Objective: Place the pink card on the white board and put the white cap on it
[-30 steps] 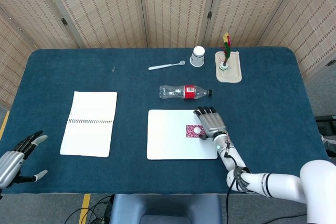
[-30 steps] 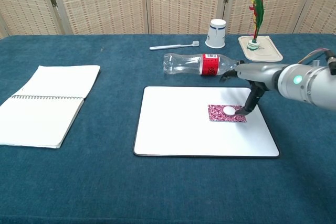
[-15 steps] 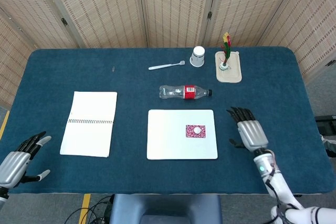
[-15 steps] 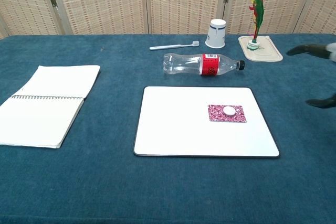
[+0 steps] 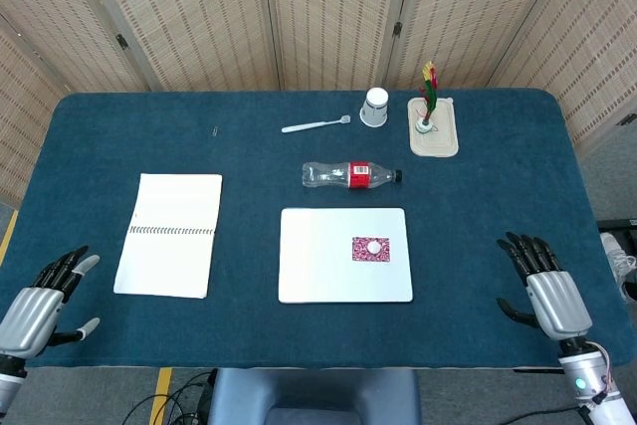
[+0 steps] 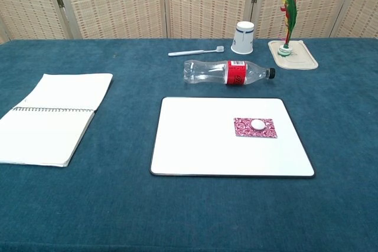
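The pink patterned card (image 5: 370,249) (image 6: 254,127) lies flat on the right part of the white board (image 5: 318,271) (image 6: 201,146). A small round white cap (image 5: 373,246) (image 6: 257,124) sits on top of the card. My right hand (image 5: 546,289) is at the near right edge of the table, far from the board, with its fingers spread and nothing in it. My left hand (image 5: 42,304) is at the near left corner, fingers apart and empty. Neither hand shows in the chest view.
A clear plastic bottle (image 5: 350,175) (image 6: 227,72) with a red label lies just behind the board. An open notebook (image 5: 170,234) (image 6: 50,116) is on the left. At the back are a toothbrush (image 5: 316,125), an upturned paper cup (image 5: 374,106) and a tray with a feather shuttlecock (image 5: 432,126).
My right hand has drawn away from the card and cap, back to the near right edge, and left the chest view. The cap stays on the card. My left hand has barely shifted.
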